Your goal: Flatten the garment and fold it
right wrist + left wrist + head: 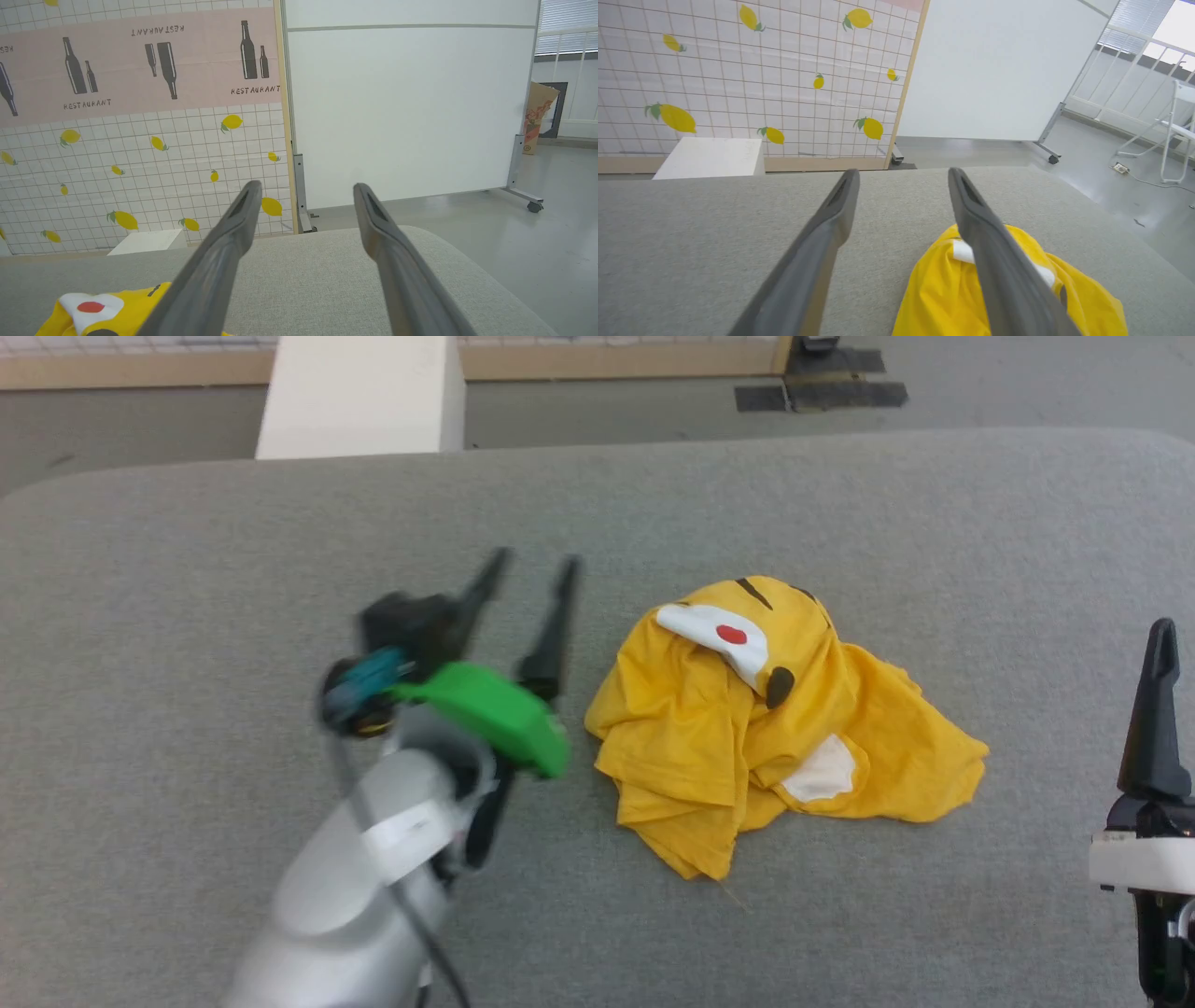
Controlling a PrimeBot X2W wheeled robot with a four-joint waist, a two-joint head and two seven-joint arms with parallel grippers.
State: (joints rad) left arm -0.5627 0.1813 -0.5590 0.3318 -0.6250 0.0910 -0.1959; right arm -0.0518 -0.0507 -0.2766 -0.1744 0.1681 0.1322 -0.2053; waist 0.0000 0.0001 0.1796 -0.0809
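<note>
Grey fabric-covered bench [187,569]. The garment [709,737] lies right of centre in a crumpled yellow heap showing white patches, a red dot and black marks. Left hand [534,560] is beside it, fingers spread. Right hand [307,186] is likewise spread, well apart.

Silver forearm [327,901] — green bracket [485,711], dark end effector [535,560].

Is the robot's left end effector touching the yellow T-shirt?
Apart. In the head view, a strip of bare grey surface shows between the open left end effector and the crumpled yellow T-shirt.
</note>
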